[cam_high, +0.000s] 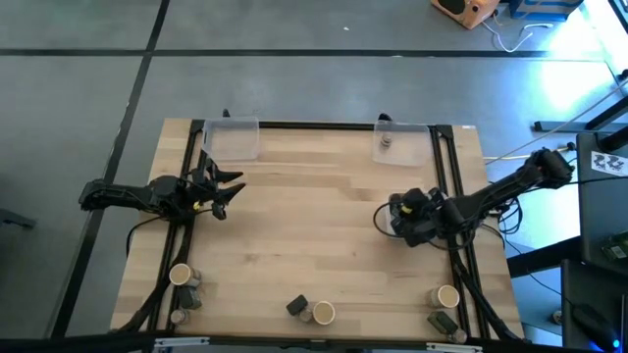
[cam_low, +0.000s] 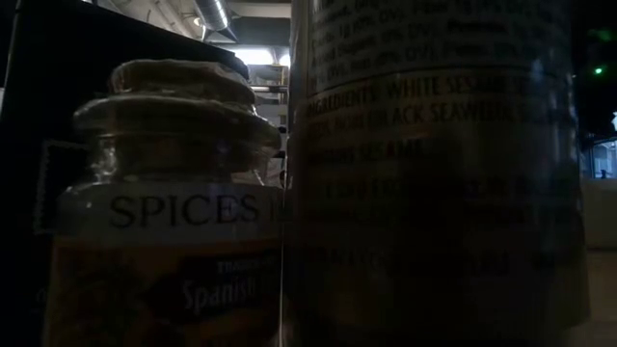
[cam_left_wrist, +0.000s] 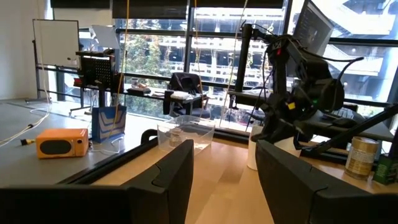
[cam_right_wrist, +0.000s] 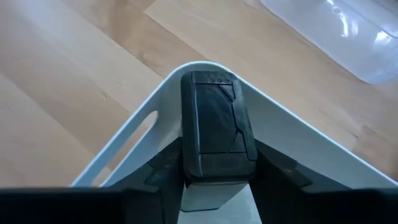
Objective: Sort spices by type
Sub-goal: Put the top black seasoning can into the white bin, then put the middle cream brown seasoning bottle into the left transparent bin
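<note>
**Right gripper holds dark pack over white dish**

The right gripper (cam_right_wrist: 217, 180) pinches a dark grey boxy pack (cam_right_wrist: 216, 124) between its fingers, upright over a corner of the white dish (cam_right_wrist: 298, 149), near the clear tray (cam_right_wrist: 336, 31). The left gripper (cam_left_wrist: 224, 180) waits on the far side of the table (cam_high: 314, 226) from the dish, fingers spread and empty.

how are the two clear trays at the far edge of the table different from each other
The left clear tray seems to hold nothing; the right clear tray already holds one small grey-capped jar. The left tray sits near the left gripper, which is empty; the right tray is beyond the right gripper, which carries a dark grey boxy pack. Both are transparent and rest along the table's far edge.
</note>
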Robot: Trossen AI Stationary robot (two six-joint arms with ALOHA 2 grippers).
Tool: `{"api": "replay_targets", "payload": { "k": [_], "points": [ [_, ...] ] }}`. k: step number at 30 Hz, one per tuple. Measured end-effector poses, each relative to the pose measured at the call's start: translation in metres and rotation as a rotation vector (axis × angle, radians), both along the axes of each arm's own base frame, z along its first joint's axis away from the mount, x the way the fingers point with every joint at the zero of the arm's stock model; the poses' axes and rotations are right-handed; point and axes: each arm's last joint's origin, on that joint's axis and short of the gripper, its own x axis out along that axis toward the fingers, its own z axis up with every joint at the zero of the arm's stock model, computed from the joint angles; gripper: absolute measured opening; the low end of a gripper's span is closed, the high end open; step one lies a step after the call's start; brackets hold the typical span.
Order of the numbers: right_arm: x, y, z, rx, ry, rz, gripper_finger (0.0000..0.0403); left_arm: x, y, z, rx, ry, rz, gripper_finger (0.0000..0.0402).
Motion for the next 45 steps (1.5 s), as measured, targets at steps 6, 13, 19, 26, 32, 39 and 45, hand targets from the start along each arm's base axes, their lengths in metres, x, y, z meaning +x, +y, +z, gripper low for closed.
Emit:
{"api": "replay_targets", "payload": {
  "k": [6,13,19,26,32,39,45],
  "points": [
    [0.002,0.001,-0.004,-0.017,0.024,0.003,0.019,0.0,0.0,0.0,0.0,0.0,0.0,0.0162],
    [0.002,0.002,0.029,0.003,0.072,0.018,0.0248,0.0,0.0,0.002,-0.002,-0.018,0.0,0.0162],
    [0.01,0.005,0.062,-0.035,0.05,0.102,0.0291,-0.001,-0.001,0.009,-0.006,-0.1,-0.059,0.0162],
    [0.026,0.011,0.065,-0.107,-0.035,0.226,0.0305,0.003,-0.004,0.013,-0.007,-0.092,-0.125,0.0162],
    [0.034,0.013,0.061,-0.181,-0.052,0.254,0.0304,0.017,-0.006,0.02,-0.03,-0.053,-0.173,0.0162],
    [0.035,0.012,0.061,-0.216,-0.063,0.239,0.0303,0.051,-0.018,0.043,-0.002,0.102,-0.236,0.0162],
    [0.035,0.012,0.062,-0.228,-0.067,0.233,0.0303,0.091,-0.043,0.064,0.101,0.218,-0.325,0.0162]
  ]
}}
